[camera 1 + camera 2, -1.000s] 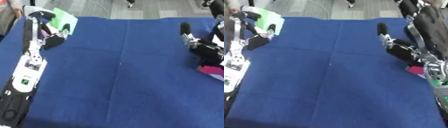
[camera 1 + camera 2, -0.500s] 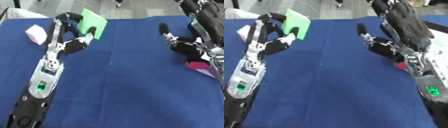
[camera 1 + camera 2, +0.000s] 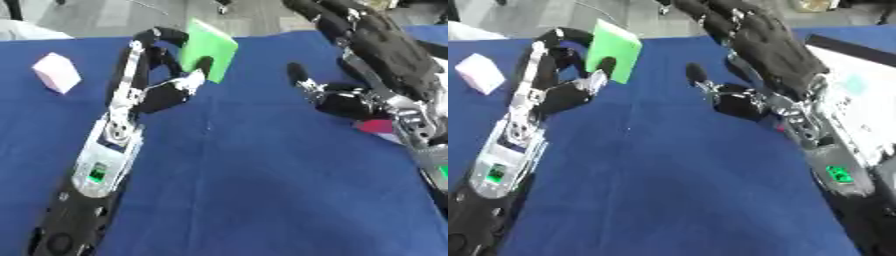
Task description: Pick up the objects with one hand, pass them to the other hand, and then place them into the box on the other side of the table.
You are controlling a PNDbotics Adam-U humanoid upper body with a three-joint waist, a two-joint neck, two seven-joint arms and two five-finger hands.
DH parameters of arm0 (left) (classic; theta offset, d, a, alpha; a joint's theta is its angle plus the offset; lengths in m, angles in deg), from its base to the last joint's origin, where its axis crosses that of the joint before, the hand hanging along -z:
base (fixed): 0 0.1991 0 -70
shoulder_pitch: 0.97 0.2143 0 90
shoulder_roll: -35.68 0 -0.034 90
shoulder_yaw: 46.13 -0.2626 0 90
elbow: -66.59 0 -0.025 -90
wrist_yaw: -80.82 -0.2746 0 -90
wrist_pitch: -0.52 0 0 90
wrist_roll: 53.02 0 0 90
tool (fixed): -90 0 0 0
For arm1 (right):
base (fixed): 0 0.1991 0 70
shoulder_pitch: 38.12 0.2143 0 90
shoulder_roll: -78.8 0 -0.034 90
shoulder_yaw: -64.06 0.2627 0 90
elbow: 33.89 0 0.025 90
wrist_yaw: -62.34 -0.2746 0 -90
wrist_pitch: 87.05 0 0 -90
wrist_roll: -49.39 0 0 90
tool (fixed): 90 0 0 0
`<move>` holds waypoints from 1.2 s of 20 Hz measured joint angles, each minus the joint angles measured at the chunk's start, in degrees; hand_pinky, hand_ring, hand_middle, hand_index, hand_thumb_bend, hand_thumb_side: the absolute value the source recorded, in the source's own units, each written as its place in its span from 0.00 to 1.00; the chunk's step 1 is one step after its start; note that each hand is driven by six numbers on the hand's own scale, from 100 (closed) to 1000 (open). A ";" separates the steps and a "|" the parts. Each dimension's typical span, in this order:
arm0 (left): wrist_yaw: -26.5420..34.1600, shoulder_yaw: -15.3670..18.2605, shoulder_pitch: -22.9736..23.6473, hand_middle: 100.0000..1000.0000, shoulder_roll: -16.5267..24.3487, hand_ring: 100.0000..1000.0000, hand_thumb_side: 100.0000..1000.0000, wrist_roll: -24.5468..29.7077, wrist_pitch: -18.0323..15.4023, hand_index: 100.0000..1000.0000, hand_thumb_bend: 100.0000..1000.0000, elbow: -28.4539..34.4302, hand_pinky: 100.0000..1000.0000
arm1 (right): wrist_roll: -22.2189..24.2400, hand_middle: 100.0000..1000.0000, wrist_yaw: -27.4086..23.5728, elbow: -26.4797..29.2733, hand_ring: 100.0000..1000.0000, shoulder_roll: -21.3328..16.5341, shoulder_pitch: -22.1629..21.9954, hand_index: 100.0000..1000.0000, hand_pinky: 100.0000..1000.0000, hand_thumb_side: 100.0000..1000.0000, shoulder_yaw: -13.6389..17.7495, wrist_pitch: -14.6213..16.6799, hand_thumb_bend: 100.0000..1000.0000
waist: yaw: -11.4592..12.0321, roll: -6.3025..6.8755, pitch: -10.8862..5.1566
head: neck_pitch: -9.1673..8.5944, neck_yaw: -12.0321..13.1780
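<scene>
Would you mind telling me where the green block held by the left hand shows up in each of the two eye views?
Left eye view: the green block sits top centre-left, pinched in the left hand.
Right eye view: the green block sits upper left, nearer the left edge.
Shared landmark: the pale pink block on the blue table, left of the green block in both views.

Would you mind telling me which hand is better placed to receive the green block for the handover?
The right hand: it hangs open, facing the green block that the left hand already holds raised above the blue table.
</scene>
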 measured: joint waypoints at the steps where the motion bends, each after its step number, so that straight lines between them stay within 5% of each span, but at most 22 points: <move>1: 0.20 -0.07 -0.21 0.15 -0.04 0.22 0.00 0.00 -0.09 0.37 0.12 -0.08 0.43 | 0.52 0.94 0.00 0.00 0.95 0.00 0.00 1.00 0.78 0.00 -0.09 -0.04 0.04 | 0.06 -0.09 0.00 | 0.00 -0.18; 3: 0.75 -0.16 -0.52 0.15 -0.22 0.22 0.00 0.09 -0.22 0.37 0.18 -0.24 0.43 | 1.50 0.94 0.02 0.00 0.95 0.02 0.00 1.00 0.79 0.00 -0.28 -0.13 0.08 | 0.12 -0.27 0.00 | 0.00 -0.48; 10: 2.71 -0.71 -1.85 0.15 -0.52 0.22 0.00 0.75 -0.82 0.37 0.12 -0.28 0.43 | 3.80 0.93 0.21 0.00 0.95 0.06 0.17 1.00 0.77 0.00 -0.36 -0.23 0.00 | 0.25 -0.61 0.04 | 0.00 -1.62; 24: 8.51 -3.22 -2.80 0.15 -1.95 0.23 0.00 4.64 -3.22 0.38 0.12 -0.27 0.44 | 0.68 0.92 -5.19 0.00 0.96 0.53 1.19 1.00 0.66 0.00 -1.05 -1.54 0.00 | 0.50 -0.61 0.45 | 0.00 -3.81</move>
